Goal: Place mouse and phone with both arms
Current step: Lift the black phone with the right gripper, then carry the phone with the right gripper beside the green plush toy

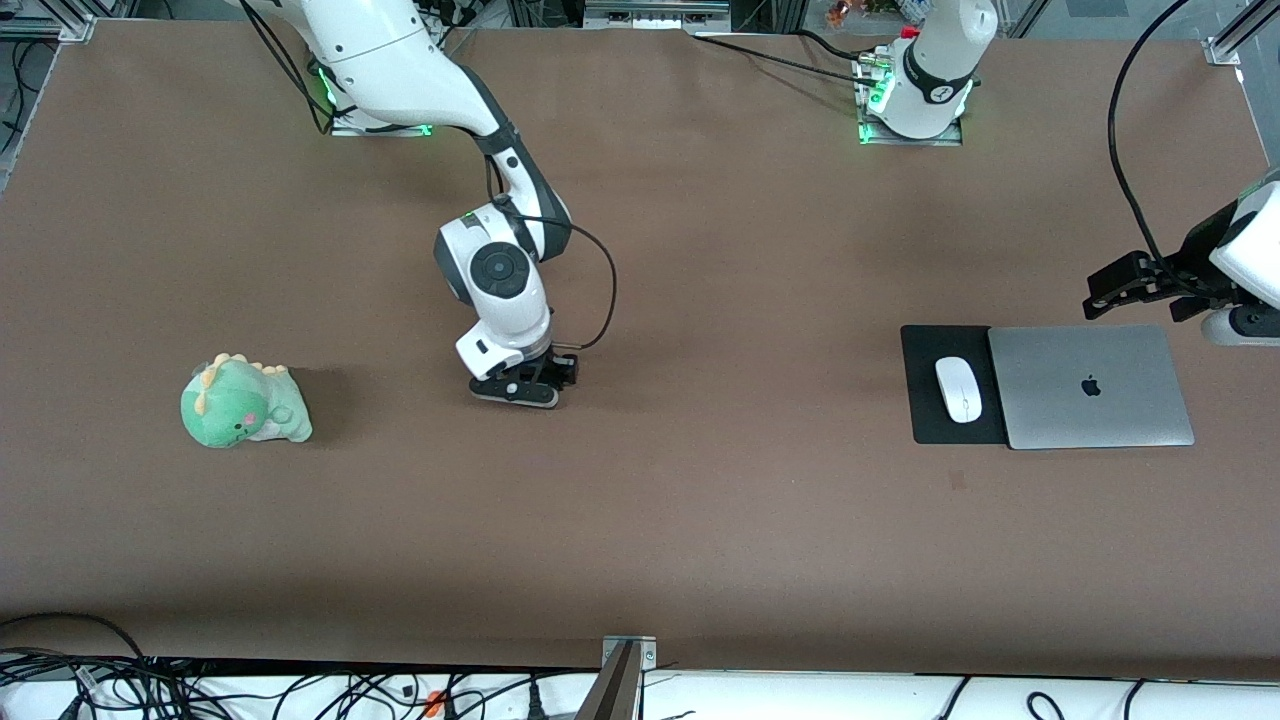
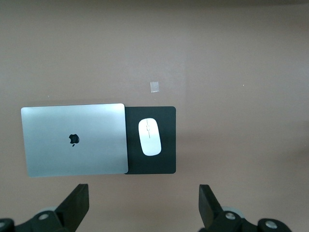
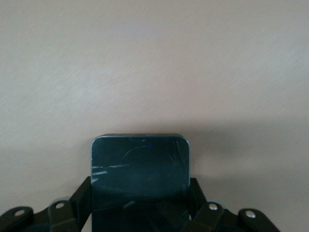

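The white mouse lies on a black mouse pad toward the left arm's end of the table. It also shows in the left wrist view. My left gripper hangs in the air above the table beside the laptop, open and empty. My right gripper is low over the middle of the table. In the right wrist view it is shut on the black phone, which sticks out flat between the fingers just above the table. In the front view the gripper mostly hides the phone.
A closed silver laptop lies against the mouse pad and overlaps its edge. A green plush dinosaur sits toward the right arm's end. A small piece of tape is on the table near the pad.
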You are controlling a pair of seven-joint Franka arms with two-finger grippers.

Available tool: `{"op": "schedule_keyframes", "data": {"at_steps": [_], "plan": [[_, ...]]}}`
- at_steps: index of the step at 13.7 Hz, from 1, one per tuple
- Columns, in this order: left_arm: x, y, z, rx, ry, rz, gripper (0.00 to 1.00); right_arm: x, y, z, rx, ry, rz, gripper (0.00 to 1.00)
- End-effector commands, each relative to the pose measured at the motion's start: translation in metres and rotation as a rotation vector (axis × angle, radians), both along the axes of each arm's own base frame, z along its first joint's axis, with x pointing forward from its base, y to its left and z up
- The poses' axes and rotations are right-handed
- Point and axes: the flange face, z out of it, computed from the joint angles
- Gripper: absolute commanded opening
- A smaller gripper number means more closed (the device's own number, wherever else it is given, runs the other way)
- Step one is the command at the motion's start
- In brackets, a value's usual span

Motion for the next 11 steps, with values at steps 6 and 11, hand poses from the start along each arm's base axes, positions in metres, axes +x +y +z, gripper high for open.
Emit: {"op": "schedule_keyframes", "data": {"at_steps": [6, 11], "plan": [[0.005, 0.004, 0.002, -0.018, 0.01, -0.02, 1.0, 0.049, -0.128, 0.055, -0.01, 0.032, 0.122, 0.0], [0.005, 0.002, 0.001, -0.018, 0.013, -0.024, 1.0, 0.045, -0.197, 0.033, 0.127, 0.026, 0.112, 0.0]]}}
